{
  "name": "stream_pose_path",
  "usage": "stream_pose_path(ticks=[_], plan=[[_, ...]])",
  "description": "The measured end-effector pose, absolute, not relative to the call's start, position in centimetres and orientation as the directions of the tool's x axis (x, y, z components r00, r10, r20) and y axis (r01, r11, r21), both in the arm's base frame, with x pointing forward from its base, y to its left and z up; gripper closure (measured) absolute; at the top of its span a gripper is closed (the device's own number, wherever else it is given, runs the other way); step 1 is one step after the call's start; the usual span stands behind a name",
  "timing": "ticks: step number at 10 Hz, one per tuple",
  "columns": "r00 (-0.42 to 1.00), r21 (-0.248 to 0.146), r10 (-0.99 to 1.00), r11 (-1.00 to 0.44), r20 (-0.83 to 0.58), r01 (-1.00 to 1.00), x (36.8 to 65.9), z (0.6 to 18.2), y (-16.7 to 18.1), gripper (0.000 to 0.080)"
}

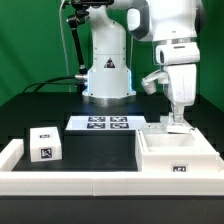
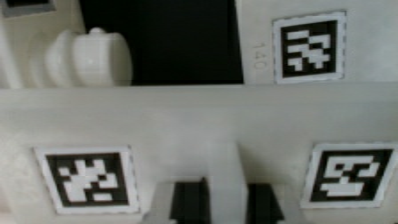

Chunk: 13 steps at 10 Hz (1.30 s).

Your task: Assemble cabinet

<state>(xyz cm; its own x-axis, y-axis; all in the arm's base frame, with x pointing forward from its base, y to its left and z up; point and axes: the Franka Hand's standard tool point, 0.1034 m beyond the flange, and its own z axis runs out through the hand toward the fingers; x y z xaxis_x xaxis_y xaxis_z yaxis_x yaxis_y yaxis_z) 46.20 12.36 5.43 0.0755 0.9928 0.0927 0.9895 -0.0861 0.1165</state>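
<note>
Nearest the exterior camera runs one long white border rail [image 1: 70, 187], edging the dark table [image 1: 30, 110]; just behind it, toward the exterior view's right, sits one large hollow box [image 1: 160, 165] of the cabinet, open side up, with one tag on its front wall; toward the exterior view's left stands one small cube [image 1: 44, 144], showing two tags, well apart from the box; between them and farther back lies the marker board [image 1: 108, 123] with four tags; the one gripper [image 1: 177, 116] hangs at the box's far rim, over one small white piece [image 1: 176, 127] too small to make out; in the wrist view two dark fingers [image 2: 189, 200] stand a narrow gap apart with white plastic between them, and I cannot tell whether they clamp it; that view counts four tags, one cut off at the corner, and one rounded white knob [image 2: 89, 57].
</note>
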Motion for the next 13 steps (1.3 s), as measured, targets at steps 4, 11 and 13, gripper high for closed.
stream_pose_path(ticks=[4,11,13], plan=[[0.088,0.1,0.992,-0.097,0.085,0.99,46.9,5.4,12.4,0.0729],[0.1,0.062,0.992,-0.105,0.07,0.993,47.6,5.2,12.6,0.0729],[0.1,0.063,0.992,-0.105,0.07,0.993,47.6,5.2,12.6,0.0729]])
